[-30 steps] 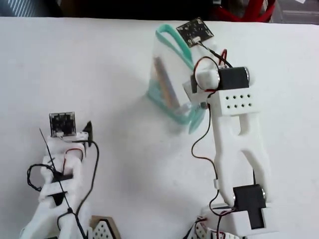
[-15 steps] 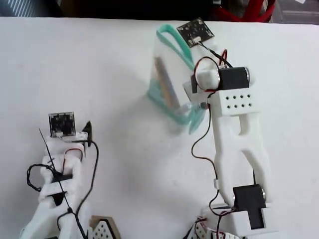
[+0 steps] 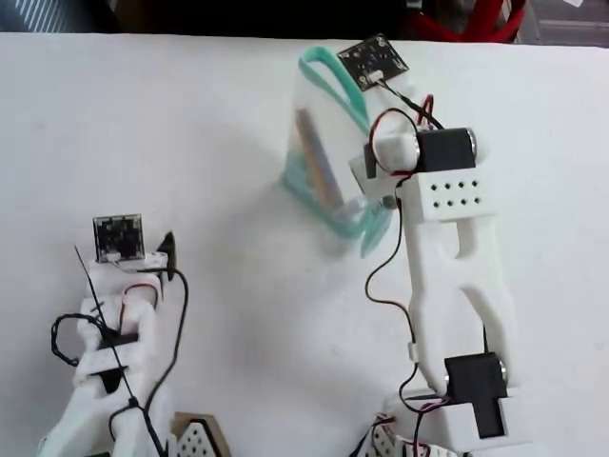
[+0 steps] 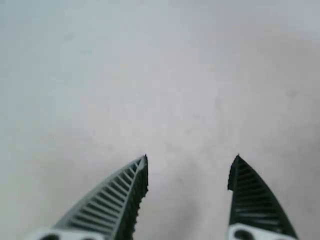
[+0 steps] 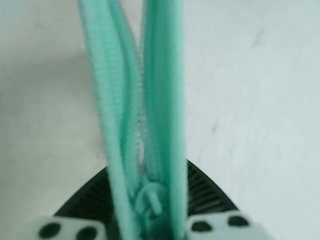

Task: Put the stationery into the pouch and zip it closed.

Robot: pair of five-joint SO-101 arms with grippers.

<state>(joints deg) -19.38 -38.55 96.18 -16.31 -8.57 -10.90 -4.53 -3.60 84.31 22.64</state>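
A clear pouch (image 3: 319,157) with a mint-green zipper edge stands on the white table at the upper middle, with brownish pencils (image 3: 314,157) inside it. My right gripper (image 3: 373,195) is at the pouch's near end, shut on the zipper. In the right wrist view the green zipper band (image 5: 145,100) runs straight away from the jaws, and the zipper pull (image 5: 150,197) sits between them. My left gripper (image 4: 189,167) hovers open over bare table at the lower left of the high view, far from the pouch, with nothing between its fingers (image 4: 125,192).
The right arm's white body (image 3: 457,276) stretches from the lower right edge up to the pouch. The left arm (image 3: 114,324) sits at the lower left. Dark clutter lines the table's far edge (image 3: 190,33).
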